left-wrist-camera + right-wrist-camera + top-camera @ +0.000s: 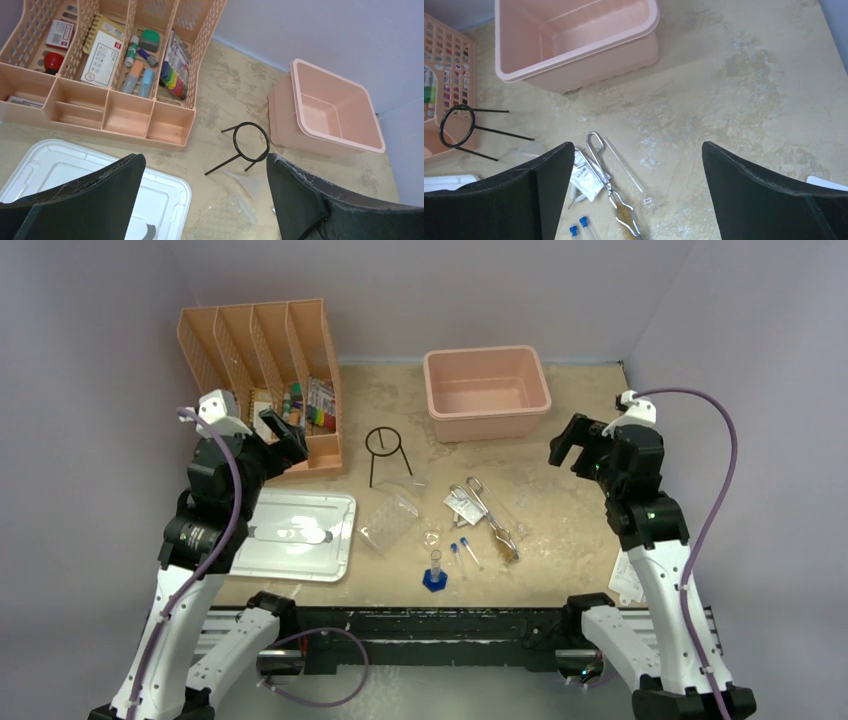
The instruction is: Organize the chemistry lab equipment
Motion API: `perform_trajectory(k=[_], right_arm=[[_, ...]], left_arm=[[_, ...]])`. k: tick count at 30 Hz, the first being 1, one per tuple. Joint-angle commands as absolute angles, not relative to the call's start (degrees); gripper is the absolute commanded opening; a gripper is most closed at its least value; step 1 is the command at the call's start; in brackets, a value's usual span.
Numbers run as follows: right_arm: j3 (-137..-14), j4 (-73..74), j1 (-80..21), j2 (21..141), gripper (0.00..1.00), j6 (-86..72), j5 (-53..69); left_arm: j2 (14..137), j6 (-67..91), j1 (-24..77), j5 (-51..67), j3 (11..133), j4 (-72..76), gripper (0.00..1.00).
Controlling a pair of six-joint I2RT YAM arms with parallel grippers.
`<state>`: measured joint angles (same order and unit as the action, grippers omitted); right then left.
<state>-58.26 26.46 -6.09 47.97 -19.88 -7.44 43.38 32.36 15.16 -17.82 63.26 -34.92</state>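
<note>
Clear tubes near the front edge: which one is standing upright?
The cylinder on the blue base; the two blue-capped vials just right of it lie flat.

Pale lilac walls [420, 290], mottled beige tabletop [570, 502], seemingly even light

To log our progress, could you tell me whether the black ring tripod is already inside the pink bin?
No, the tripod sits on the table between the organizer and the bin.

Looks like a robotics lab bench: bare walls [420, 290], stained tabletop [570, 530], pink bin [589, 70] beyond the right gripper [636, 146], ring tripod [222, 165] beyond the left gripper [205, 157].
</note>
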Motion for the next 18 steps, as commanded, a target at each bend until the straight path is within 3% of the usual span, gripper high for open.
perform_trajectory(k=[1, 9, 18], right_arm=[[-58.26, 25.56, -6.06, 46.85, 0.99, -18.78, -1.37], [-58.94, 24.44, -6.07, 48.27, 0.98, -16.63, 12.69], [-58.11, 21.55, -7.05, 50.67, 0.93, -21.44, 24.27]], left_arm=[[40.75, 33.17, 15.38, -13.84, 61.72, -29.62, 0.93], [36.62, 34.71, 15.38, 2.32, 56.79, -22.95, 0.93], [33.36, 36.47, 15.38, 10.3, 49.62, -20.81, 0.93]])
